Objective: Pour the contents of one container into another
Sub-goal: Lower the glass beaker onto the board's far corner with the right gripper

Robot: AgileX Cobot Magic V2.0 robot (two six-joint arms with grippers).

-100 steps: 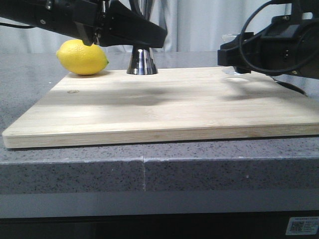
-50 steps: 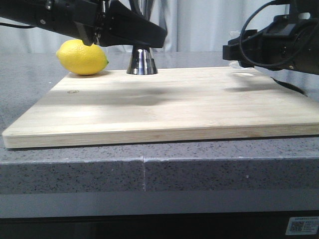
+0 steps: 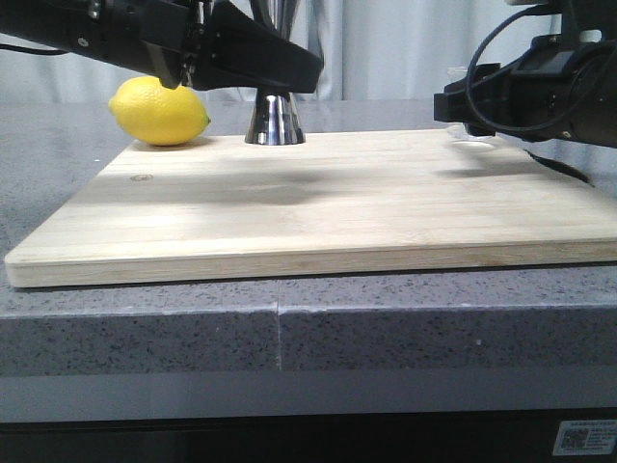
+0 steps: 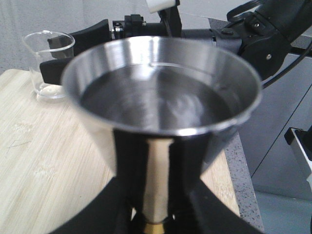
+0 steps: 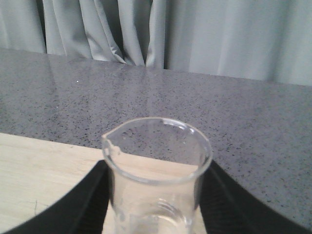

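The steel jigger (image 3: 275, 121) is held up above the wooden board (image 3: 318, 207). My left gripper (image 3: 280, 75) is shut on its waist; in the left wrist view the jigger's (image 4: 161, 97) cup fills the frame above the left gripper (image 4: 156, 214). The clear glass beaker (image 5: 156, 180) stands upright at the board's back right, with my right gripper (image 5: 156, 200) shut on its sides. The beaker (image 4: 48, 63) looks nearly empty in the left wrist view. From the front the right gripper (image 3: 461, 106) hides all but the beaker's rim and base (image 3: 469, 136).
A yellow lemon (image 3: 159, 111) lies on the board's back left corner, beside the jigger. The board rests on a grey speckled counter (image 3: 289, 323). Grey curtains (image 5: 195, 34) hang behind. The right arm's cables (image 3: 501, 48) loop above the board's right end.
My right gripper has drawn back to the right with the beaker. The left arm and jigger have not moved.
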